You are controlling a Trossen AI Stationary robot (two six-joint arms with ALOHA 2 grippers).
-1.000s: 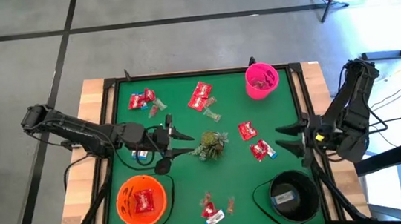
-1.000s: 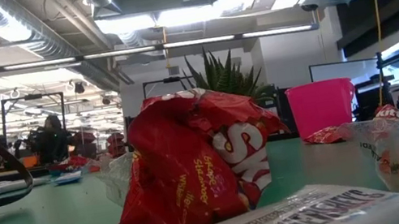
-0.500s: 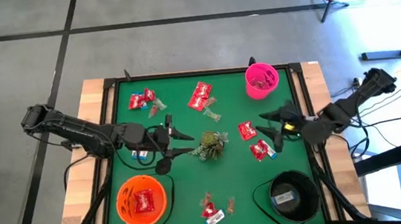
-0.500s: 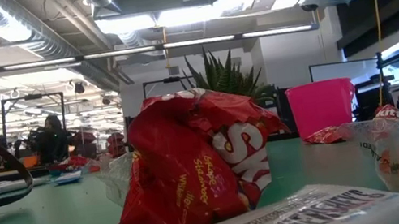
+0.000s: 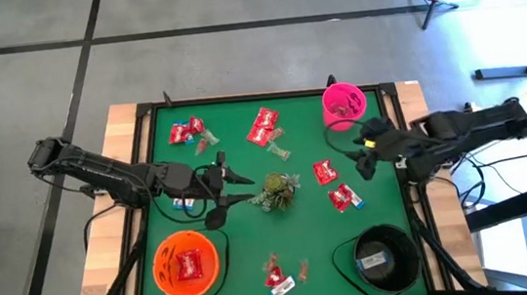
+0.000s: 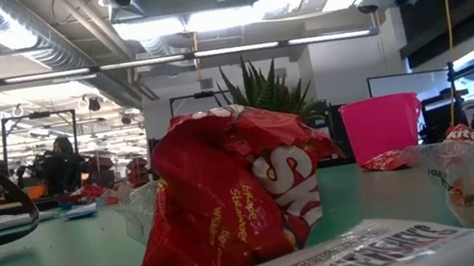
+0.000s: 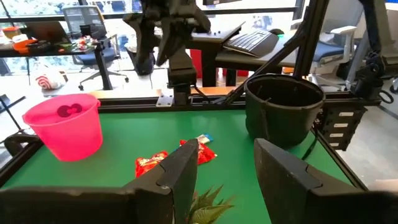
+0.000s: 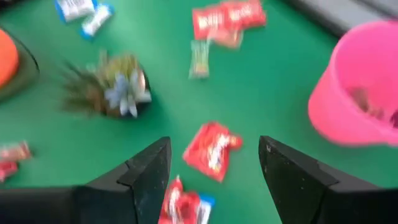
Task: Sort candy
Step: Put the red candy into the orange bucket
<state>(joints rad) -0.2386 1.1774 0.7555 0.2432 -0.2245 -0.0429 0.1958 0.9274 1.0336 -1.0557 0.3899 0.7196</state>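
— Step in hand? Reaching, by the look of it. Right gripper [image 5: 350,150] at right of centre in the high view, just below the pink bowl [image 5: 344,105], fingers [image 8: 142,171] spread wide with nothing between them, hanging above a red packet [image 8: 212,146].

— And the next move? Probably a descent straddling that packet, closing on it, then carrying to the orange bowl [image 5: 163,274] at lower left, where one red packet already lies.

— Other arm? Left gripper [image 5: 237,190] at left of centre, beside the green sprig [image 5: 277,191], fingers apart and empty, waiting.

— Rest of the candy? Scattered: red packets [image 5: 186,131] upper left and upper middle, white-and-blue packets [image 5: 187,204] partly under the left arm, small pieces [image 5: 279,274] at bottom centre.

— Anything unclear? Contents of the black bowl [image 5: 360,246] hard to identify; low view blocked by one crumpled red wrapper [image 6: 229,198]; right gripper clearly well above the table.
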